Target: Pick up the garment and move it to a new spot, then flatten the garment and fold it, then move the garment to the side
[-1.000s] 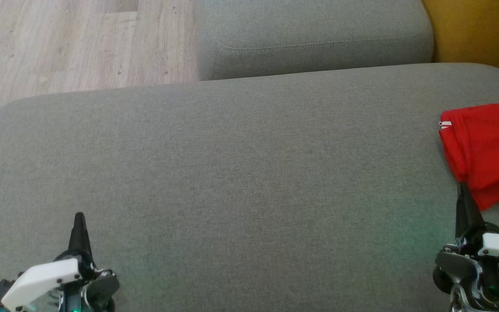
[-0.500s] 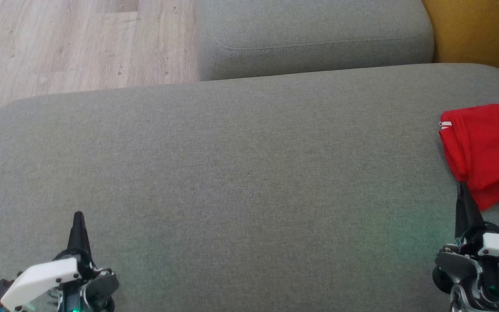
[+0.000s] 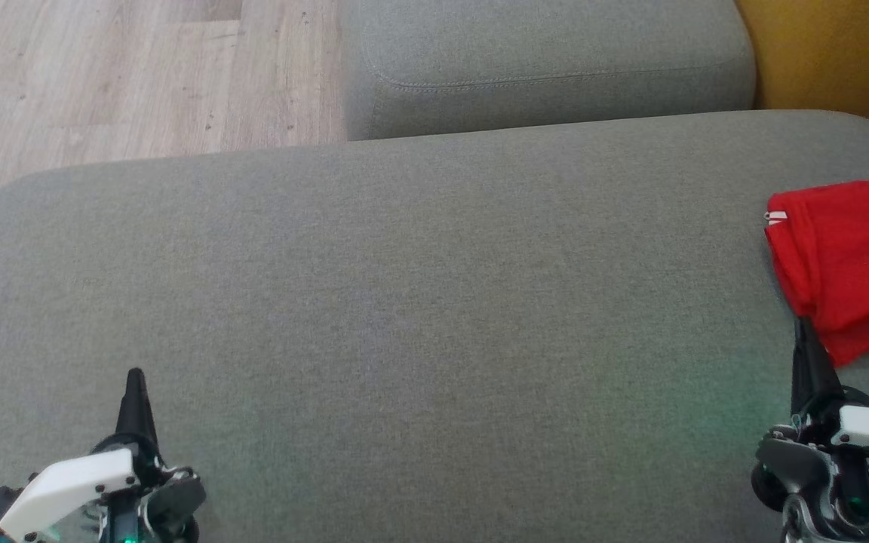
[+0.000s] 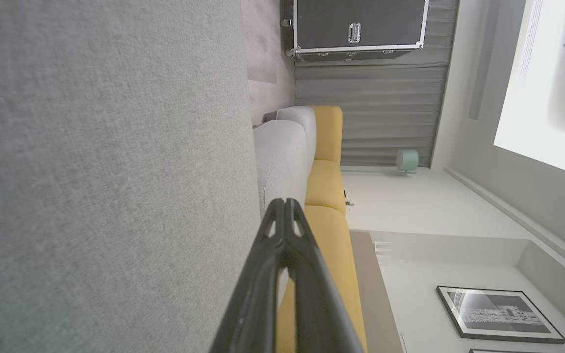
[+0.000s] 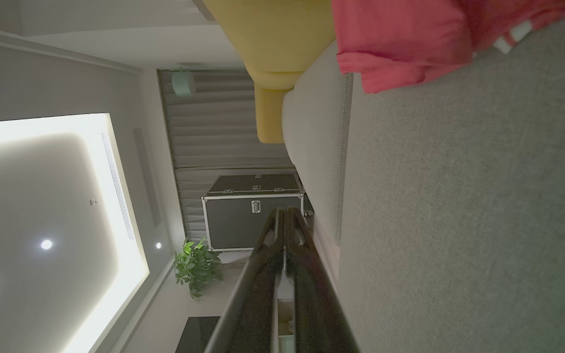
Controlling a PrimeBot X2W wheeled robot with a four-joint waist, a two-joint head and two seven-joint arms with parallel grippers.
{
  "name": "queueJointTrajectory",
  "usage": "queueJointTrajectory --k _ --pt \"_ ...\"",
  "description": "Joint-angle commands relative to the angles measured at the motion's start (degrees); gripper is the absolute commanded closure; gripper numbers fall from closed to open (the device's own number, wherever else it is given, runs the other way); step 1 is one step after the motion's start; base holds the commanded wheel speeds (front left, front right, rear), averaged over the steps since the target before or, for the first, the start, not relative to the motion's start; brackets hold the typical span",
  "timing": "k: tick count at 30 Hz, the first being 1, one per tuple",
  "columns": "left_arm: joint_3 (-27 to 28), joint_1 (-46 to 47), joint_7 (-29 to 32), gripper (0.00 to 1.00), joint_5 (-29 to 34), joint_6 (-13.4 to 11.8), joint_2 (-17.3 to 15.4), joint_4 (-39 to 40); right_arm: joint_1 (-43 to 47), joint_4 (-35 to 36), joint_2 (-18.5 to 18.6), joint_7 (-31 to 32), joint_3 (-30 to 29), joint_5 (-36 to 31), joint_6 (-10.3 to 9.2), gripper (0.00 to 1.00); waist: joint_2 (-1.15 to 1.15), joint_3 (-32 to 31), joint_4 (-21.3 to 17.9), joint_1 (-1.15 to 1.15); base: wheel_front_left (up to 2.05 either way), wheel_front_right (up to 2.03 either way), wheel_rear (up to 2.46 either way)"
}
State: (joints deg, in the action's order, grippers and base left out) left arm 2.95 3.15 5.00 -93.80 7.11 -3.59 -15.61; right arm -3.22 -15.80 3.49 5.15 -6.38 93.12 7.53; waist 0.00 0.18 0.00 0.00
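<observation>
Head view: red folded garment [image 3: 849, 256] lies at far right edge of the grey sofa cushion [image 3: 434, 302], just past my right claw [image 3: 804, 332], it & my left claw [image 3: 135, 378] both pinched shut on nothing, so I reckon move-aside step's done, nxt just calls for pulling clear w/o snagging cloth.

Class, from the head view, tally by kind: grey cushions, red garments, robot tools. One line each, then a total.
Grey fabric cushions: 2, near cushion, far cushion
Red cloth garment: 1
Dark two-fingered tools: 2, left tool, right tool
Total: 5
</observation>
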Motion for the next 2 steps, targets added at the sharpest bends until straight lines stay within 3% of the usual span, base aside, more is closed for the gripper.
queueJointTrajectory --k 1,2 --pt "2.0 2.9 0.3 1.0 0.4 0.4 -0.4 1.6 -2.9 1.8 0.2 0.5 0.9 -0.1 -0.04 1.0 0.0 0.0 0.0 0.0 0.0 0.0 0.0" --pt "2.1 2.9 0.3 1.0 0.4 0.4 -0.4 1.6 -2.9 1.8 0.1 0.5 0.9 -0.1 -0.04 1.0 0.0 0.0 0.0 0.0 0.0 0.0 0.0"
